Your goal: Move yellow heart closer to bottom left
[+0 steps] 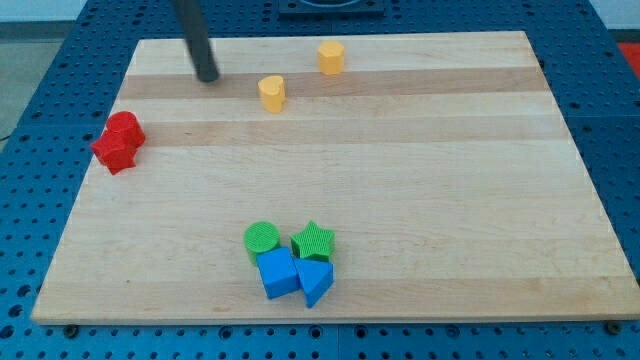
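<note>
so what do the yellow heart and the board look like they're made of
Yellow heart: probably plastic, matte; solid even colour, no grain. Fine ridges like those on the green round block suggest 3D printing, though I can't make them out on the heart.
Board: wood, smooth pale finish; lengthwise grain and plank bands show.

Worktop: a pale wooden board [400, 170] with lengthwise grain bands, lying on a blue perforated base [30, 60].
Upper left: my tip [208, 76] stands on the worktop, left of the yellow blocks and apart from them.
Top centre: the yellow heart [271, 92]; another yellow block [331, 57] up and to its right.
Left edge: two red blocks [119, 142], touching.
Bottom centre: a green cylinder [262, 238], green star [313, 241], blue cube [277, 272] and blue triangular block [315, 281], clustered together.
</note>
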`<control>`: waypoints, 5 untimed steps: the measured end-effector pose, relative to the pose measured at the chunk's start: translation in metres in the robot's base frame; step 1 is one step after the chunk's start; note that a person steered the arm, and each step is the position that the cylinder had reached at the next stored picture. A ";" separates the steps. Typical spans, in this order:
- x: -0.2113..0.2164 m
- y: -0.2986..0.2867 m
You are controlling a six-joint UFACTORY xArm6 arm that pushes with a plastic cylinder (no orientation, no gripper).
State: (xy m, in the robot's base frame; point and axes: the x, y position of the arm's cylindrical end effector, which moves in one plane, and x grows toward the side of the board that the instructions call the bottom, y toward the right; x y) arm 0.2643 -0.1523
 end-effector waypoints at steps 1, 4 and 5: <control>-0.007 0.077; 0.072 0.070; 0.053 0.078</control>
State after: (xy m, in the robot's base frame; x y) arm 0.3170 -0.0742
